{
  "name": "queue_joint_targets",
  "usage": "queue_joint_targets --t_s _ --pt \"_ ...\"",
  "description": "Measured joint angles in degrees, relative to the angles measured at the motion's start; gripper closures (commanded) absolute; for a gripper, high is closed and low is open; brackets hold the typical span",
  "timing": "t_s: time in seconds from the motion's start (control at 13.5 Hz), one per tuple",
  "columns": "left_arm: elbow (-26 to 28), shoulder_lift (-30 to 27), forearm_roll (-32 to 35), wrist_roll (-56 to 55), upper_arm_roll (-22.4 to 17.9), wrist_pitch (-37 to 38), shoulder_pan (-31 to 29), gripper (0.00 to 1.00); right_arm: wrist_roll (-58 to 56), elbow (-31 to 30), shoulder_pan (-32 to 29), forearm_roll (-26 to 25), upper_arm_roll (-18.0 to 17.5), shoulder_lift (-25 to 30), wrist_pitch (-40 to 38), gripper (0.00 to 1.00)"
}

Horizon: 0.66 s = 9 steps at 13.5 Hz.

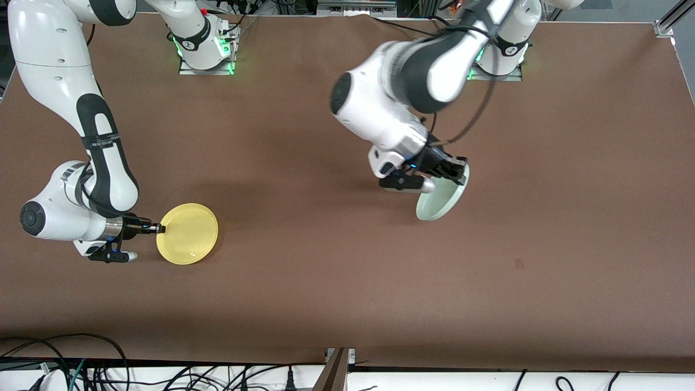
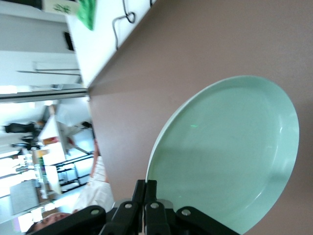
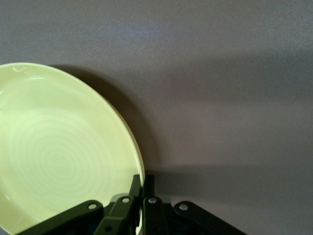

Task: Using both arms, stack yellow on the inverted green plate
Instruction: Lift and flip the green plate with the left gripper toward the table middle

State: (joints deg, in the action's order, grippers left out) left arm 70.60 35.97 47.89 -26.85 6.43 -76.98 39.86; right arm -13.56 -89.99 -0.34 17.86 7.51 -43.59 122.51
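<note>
Yellow plate (image 1: 188,233): flat on table (image 1: 347,282), toward right arm's end.
Right end effector (image 1: 159,228): clenched on its rim.
Green plate (image 1: 442,198): tilted, lifted over table.
Left end effector (image 1: 459,172): clamped on green plate's rim.

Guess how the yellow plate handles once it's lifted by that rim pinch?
Likely stiff: the yellow plate shows no sag where the right gripper pinches its rim. Probably light, being thin and small. The glossy surface could let it pivot or slip in a one-edge grip. The left gripper already holds the green plate tilted that way.
</note>
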Motion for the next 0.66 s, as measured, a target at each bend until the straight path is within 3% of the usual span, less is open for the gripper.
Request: queue_joint_targets --t_s 0.66 --pt "0.04 14.99 14.57 -19.19 -0.99 0.3 11.26 1.0 -0.57 0.79 0.0 0.02 -0.09 -0.04 0.02 1.0"
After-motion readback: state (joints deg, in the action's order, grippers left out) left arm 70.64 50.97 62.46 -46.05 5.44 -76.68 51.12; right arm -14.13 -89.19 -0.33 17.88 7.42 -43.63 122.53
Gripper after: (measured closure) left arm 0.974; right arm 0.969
